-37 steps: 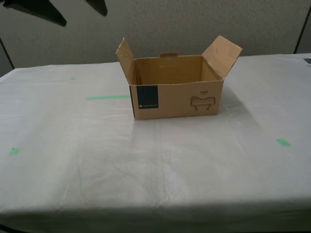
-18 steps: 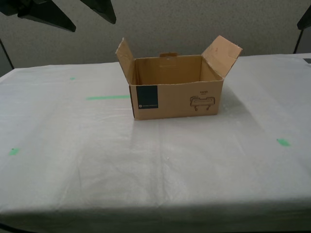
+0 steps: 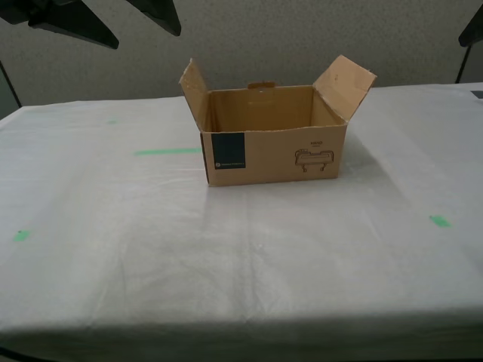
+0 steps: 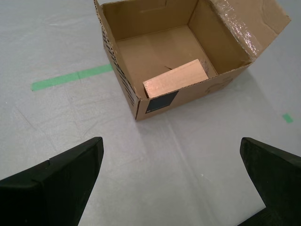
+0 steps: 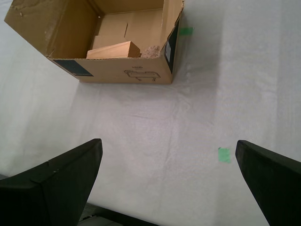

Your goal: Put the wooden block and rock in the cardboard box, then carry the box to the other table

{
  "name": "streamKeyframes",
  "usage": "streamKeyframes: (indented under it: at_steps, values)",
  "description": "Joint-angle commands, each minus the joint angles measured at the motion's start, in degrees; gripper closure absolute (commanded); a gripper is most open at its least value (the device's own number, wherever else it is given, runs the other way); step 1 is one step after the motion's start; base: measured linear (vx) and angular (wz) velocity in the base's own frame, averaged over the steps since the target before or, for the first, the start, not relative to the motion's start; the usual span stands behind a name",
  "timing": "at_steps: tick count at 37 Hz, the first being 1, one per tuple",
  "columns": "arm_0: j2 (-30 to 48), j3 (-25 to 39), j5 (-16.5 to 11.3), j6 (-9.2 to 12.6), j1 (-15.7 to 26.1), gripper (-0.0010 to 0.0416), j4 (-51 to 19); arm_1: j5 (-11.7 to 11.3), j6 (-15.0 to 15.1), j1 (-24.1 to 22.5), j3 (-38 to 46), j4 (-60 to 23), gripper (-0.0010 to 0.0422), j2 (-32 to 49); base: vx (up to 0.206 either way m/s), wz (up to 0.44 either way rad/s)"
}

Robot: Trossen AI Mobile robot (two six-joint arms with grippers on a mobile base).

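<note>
**Box on covered tabletop, block and rock inside, both grippers apart and empty**

Cardboard box [image 3: 273, 136] sits upper middle of the exterior view on the tabletop [image 3: 241, 256], which has a wrinkled whitish-grey cover. Brown corrugated board, rectangular, side flaps open and angled outward, a tab with a hole at the back rim. Front face carries a dark teal label [image 3: 229, 151] with small pale print, too small to read, and a small line drawing [image 3: 314, 160] with a short word above it, not legible. Clear tape shines on one flap in the second wrist view.

Wooden block [image 4: 175, 78] lies inside the box against the front wall: pale tan, rectangular, layered grain on its end. Rock [image 5: 151, 51] is also inside, just beside the block, lumpy brownish-tan, mostly hidden by the box wall.

Green tape marks on the cover: a strip [image 3: 167, 151] to the exterior view's left of the box, small squares further out.

My first gripper [image 5: 173, 183] has its fingers wide apart, holding nothing, above bare cover. My second gripper [image 4: 171, 181] likewise, spread and empty, short of the box.
</note>
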Motion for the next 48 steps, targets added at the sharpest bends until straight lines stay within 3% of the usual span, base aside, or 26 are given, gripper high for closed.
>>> streamKeyframes:
  at_steps: [1,48]
  values:
    - [0.00,0.02,0.22,0.00,-0.02,0.0011,0.20,0.00,-0.09,-0.02,0.04,0.13,0.0014,-0.02,0.000,0.000]
    - [0.02,0.02,0.22,0.02,-0.02,0.0018,2.10,0.00,-0.20,-0.04,0.04,0.13,0.0014,-0.02,0.000,0.000]
